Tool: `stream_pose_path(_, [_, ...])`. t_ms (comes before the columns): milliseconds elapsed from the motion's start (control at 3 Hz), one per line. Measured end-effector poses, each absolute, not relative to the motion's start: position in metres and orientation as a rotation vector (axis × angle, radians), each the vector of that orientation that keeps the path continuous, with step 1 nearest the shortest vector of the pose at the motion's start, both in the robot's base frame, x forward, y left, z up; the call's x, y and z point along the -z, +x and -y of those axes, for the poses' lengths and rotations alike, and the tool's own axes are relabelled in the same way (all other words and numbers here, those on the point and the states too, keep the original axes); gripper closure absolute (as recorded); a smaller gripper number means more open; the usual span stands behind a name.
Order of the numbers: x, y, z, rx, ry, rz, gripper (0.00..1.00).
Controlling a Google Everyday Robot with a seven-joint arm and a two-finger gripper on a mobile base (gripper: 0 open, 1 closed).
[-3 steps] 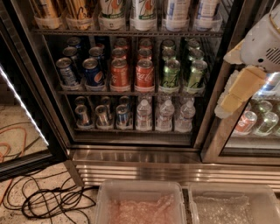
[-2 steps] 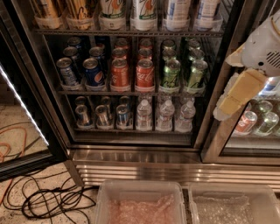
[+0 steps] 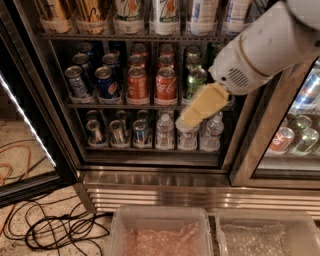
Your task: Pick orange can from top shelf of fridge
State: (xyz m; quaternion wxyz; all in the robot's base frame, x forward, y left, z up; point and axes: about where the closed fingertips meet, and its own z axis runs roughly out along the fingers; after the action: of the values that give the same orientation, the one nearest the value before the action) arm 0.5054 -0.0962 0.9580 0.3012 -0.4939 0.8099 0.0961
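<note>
**Orange can point(image 3: 91, 9) upright at the left of the top shelf, gripper well below it**

We see the can standing on the top shelf point(image 3: 150, 37) of the fridge point(image 3: 165, 182), second from the left. Its foot sits in a clear plastic cup tray. A second golden can point(image 3: 51, 9) stands just beside it on the left and looks much the same, and tall white cans point(image 3: 129, 10) follow on the right. The picture's upper edge cuts off all but the lower part of the can.

The gripper point(image 3: 189, 118) hangs on the white arm in front of the two lower racks, right of centre. It is near the green soda cans point(image 3: 196, 80) and the water bottles point(image 3: 165, 131), and well apart from the can. We cannot tell whether its fingers are apart or together.

The can's long axis runs vertical. We cannot see the top, so we only presume the lid end is up.

We judge it to be a stiff, thin-walled metal can. It is probably full and so fairly heavy for its width, and its skin is smooth and shiny, and may be slick with cold. We would grasp it across the round body, above the tray's lip, squeezing from the two sides. The neighbours on either side leave little room, so a straight approach from the front looks best. It would then need lifting clear of the tray before we draw it out.
</note>
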Motion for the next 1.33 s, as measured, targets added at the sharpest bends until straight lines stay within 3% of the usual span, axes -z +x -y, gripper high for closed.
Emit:
stream_pose_path(333, [-0.948,0.538,0.051,-0.305,-1.251,-2.124,0.00])
stream_pose_path(1000, [-0.941,0.540,0.032,-0.291,-1.197,-2.115,0.00])
stream_pose_path(1333, [-0.927,0.535,-0.016,-0.269,-1.119,-2.089,0.00])
